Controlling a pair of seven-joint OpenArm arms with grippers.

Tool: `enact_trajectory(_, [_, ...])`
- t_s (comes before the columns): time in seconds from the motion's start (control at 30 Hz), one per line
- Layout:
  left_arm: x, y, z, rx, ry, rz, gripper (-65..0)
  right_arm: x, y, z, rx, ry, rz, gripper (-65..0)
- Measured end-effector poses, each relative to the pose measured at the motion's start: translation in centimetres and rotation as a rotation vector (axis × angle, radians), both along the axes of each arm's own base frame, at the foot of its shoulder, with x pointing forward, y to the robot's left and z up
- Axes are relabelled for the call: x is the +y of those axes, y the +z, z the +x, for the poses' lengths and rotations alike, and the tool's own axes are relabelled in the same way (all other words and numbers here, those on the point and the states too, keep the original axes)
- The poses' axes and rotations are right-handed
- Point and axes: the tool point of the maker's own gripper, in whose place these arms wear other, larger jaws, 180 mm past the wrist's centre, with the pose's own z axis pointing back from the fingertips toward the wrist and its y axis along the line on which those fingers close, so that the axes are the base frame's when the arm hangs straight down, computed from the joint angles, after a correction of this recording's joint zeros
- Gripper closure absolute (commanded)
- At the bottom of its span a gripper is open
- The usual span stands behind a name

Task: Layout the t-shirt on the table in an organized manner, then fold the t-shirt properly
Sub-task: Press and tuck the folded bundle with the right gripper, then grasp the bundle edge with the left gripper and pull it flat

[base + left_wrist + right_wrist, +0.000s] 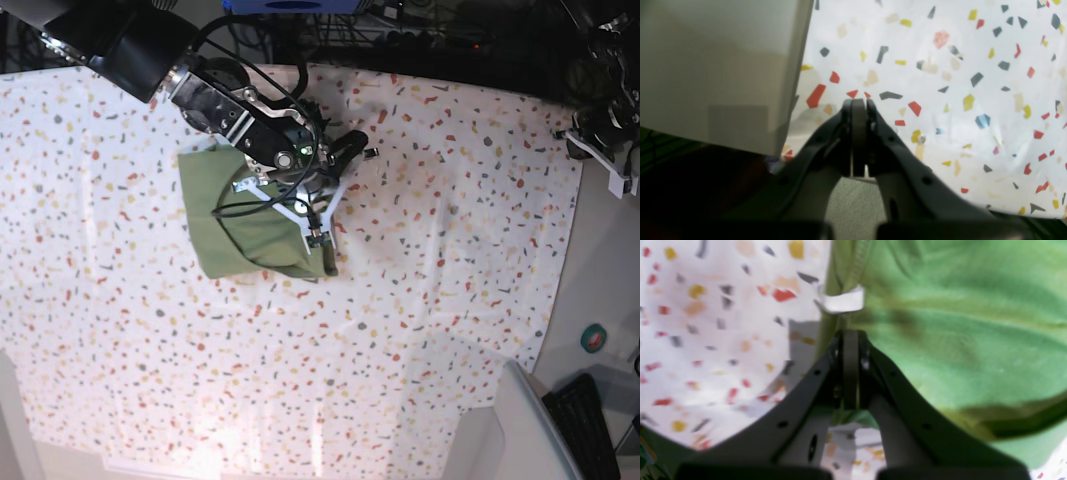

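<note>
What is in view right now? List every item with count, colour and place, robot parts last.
t-shirt: one, olive green, folded compact, upper left of the table in the base view.
neck tag: one, white, at the t-shirt's edge.
table: one, white with coloured flecks, fills the base view.
round item: one, teal, right of the table.
right gripper: black, shut, at the t-shirt's edge.
left gripper: black, shut, above bare table.
</note>
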Motion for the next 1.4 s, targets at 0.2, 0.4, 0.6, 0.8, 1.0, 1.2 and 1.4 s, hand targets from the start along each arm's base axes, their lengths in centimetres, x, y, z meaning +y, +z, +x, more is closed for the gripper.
enact_trajectory(0.2, [-0.1,-0.1,-0.2,0.005,-0.001,-0.001,0.0,-1.0,3.5,3.2,-0.064,-0.074,0.054,0.0])
enact_trajectory(0.4, [-0.1,-0.1,-0.3,0.007,-0.002,-0.002,0.0,-3.6,4.0,8.7,-0.13,-0.152,-0.02,0.0])
enact_trajectory(0.6, [-0.1,-0.1,-0.3,0.006,-0.001,-0.002,0.0,-3.7,-0.1,8.9,-0.102,-0.133,-0.09,0.0])
enact_trajectory(0.8, [-0.1,-0.1,-0.2,0.005,-0.003,-0.002,0.0,-2.7,3.0,10.1,-0.197,-0.111,-0.02,0.0])
enact_trajectory(1.0, [-0.2,-0.2,-0.3,0.008,-0.004,-0.003,0.0,-3.0,1.8,7.4,-0.143,-0.105,-0.011,0.0])
enact_trajectory(1.2, [-0.2,-0.1,-0.2,0.004,-0.004,-0.004,0.0,-3.1,-1.1,6.9,-0.109,-0.121,-0.072,0.0])
enact_trajectory(1.4, [-0.2,-0.1,-0.2,0.006,-0.004,-0.004,0.0,-1.1,0.8,6.1,-0.121,-0.103,0.006,0.0])
